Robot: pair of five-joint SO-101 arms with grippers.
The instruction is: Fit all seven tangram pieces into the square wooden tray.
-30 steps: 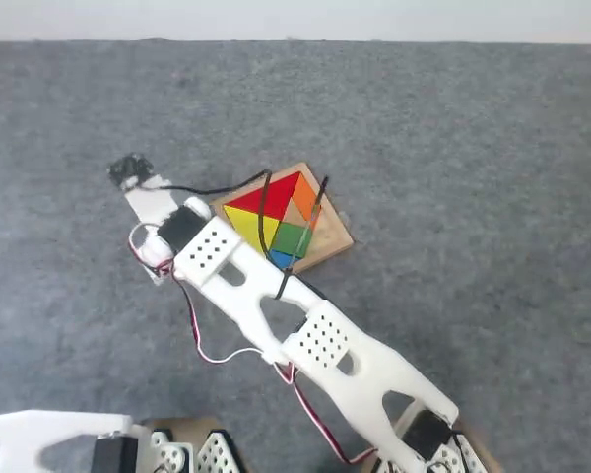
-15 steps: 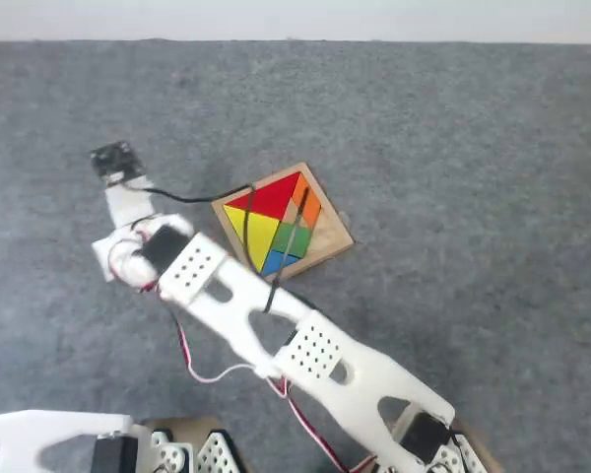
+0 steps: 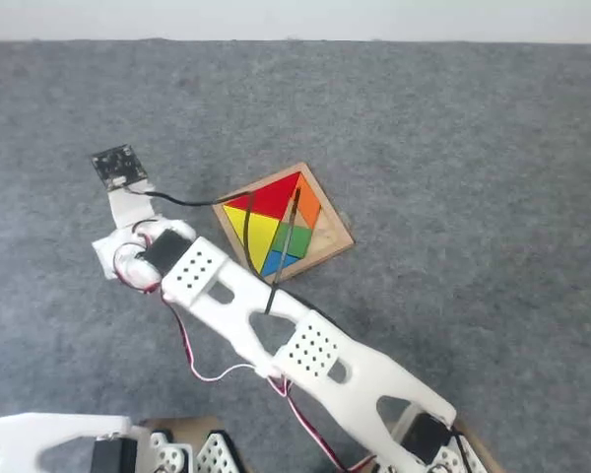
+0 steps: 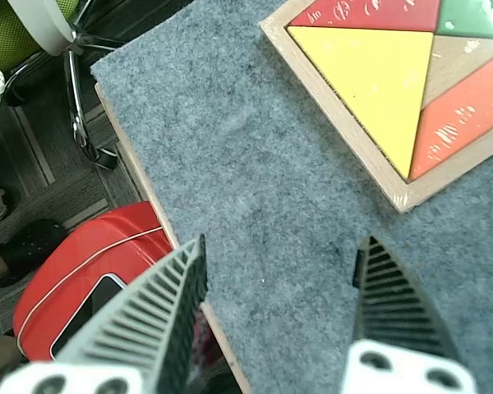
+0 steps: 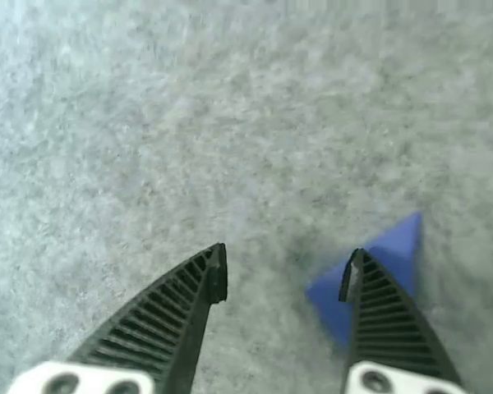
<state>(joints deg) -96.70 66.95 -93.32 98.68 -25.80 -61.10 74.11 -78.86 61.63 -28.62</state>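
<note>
Blue triangular piece, flat on the grey felt worktop, lies partly under one finger of the right pincer, spread wide. Square wooden tray, partly filled with coloured pieces, lies just beyond the left pincer, likewise spread wide.

High view: bright, even light from overhead. Table felt matt, lit alike edge to edge; pale strip along far edge is brightest part. Soft, narrow shadow hugs white arm on its tray side. Left wrist view: table well lit, floor beyond it much dimmer. Sheen streaks on red case. Small dark shadow patch on felt by one finger of left gripper. Right wrist view: felt v. bright, brightest of the 3 views. Faint soft shadow beside blue piece. Right gripper inner faces dark against the felt.
</note>
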